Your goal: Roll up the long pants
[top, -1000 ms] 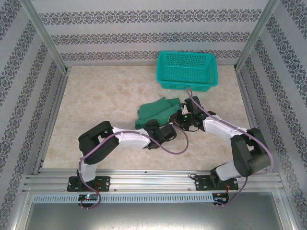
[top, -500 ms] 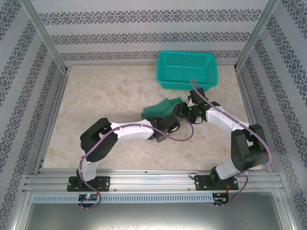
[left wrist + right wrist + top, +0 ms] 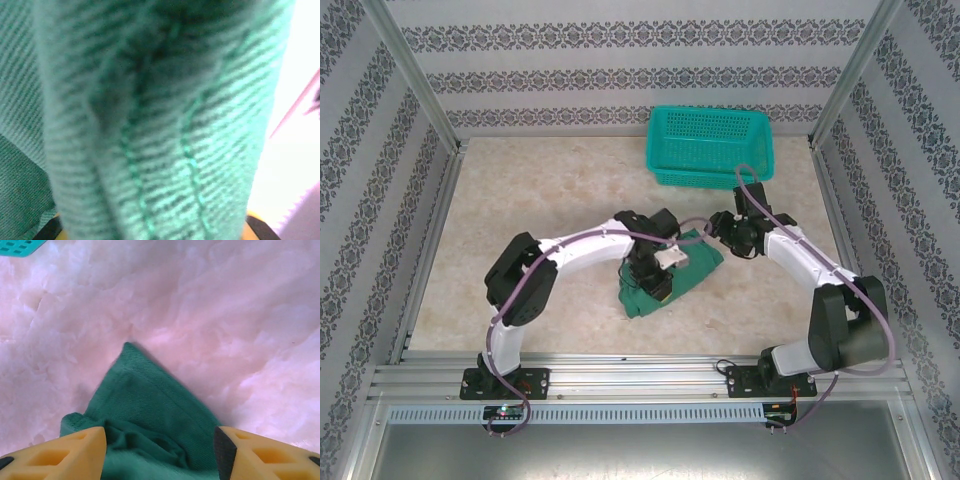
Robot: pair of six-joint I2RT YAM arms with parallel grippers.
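The long pants (image 3: 698, 265) are a bunched dark green bundle at mid-table. My left gripper (image 3: 657, 284) points down into the bundle's middle, shut on a fold of the pants. In the left wrist view the ribbed green fabric (image 3: 150, 125) with its stitched seams hangs right in front of the lens, and the left gripper (image 3: 152, 227) is almost hidden behind it. My right gripper (image 3: 716, 227) hovers just past the bundle's right corner. In the right wrist view it (image 3: 160, 450) stands open above a pointed corner of the pants (image 3: 145, 400), gripping nothing.
A teal mesh basket (image 3: 710, 148) stands at the back right, its corner (image 3: 15, 246) showing in the right wrist view. Metal posts and patterned walls enclose the table. Bare marbled tabletop (image 3: 540, 190) stretches to the left and far side of the pants.
My left gripper closed on the pants and drew them nearer, its wrist now swung over the bundle. My right gripper let go, opened and pulled back to the right.
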